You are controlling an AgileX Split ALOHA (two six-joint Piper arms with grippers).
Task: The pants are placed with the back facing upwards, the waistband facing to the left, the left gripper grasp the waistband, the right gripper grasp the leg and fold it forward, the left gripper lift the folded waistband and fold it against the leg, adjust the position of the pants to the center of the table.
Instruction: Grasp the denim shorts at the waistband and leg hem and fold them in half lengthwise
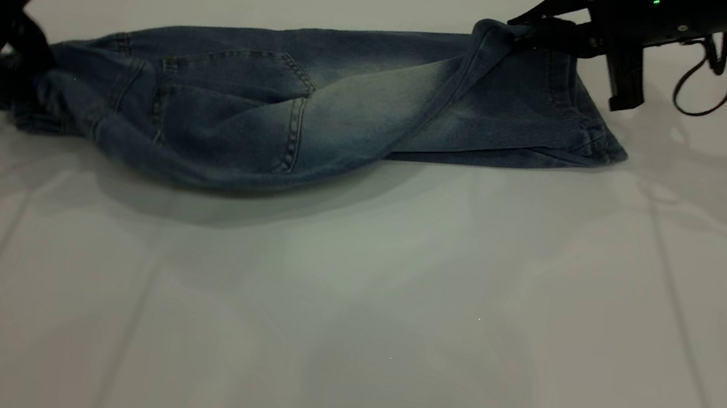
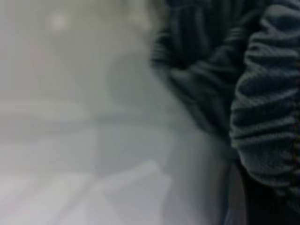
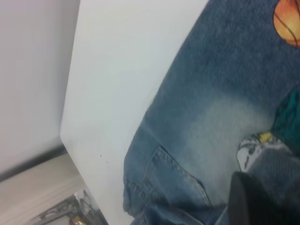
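1. The pants (image 1: 319, 112) are lying folded lengthwise across the far half of the bench (image 1: 348, 316).
2. The left pincer (image 1: 7, 58) is pinching the waistband (image 1: 45, 88); the right pincer (image 1: 536, 36) is pinching the leg (image 1: 499, 45).
3. Still remaining — folding waistband onto leg, then centring.
4. Nothing else is obstructing the bench.

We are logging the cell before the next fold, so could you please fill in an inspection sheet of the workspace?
Surface: white table, bare in front.
Job's things: pants folded lengthwise, back pocket up, waistband at the left end.
Clutter: nothing seen.
Grippers: left gripper at the waistband; right gripper shut on the leg hem.
Cables: dark loop under the right arm.
Surroundings: floor beyond the table edge in the right wrist view.
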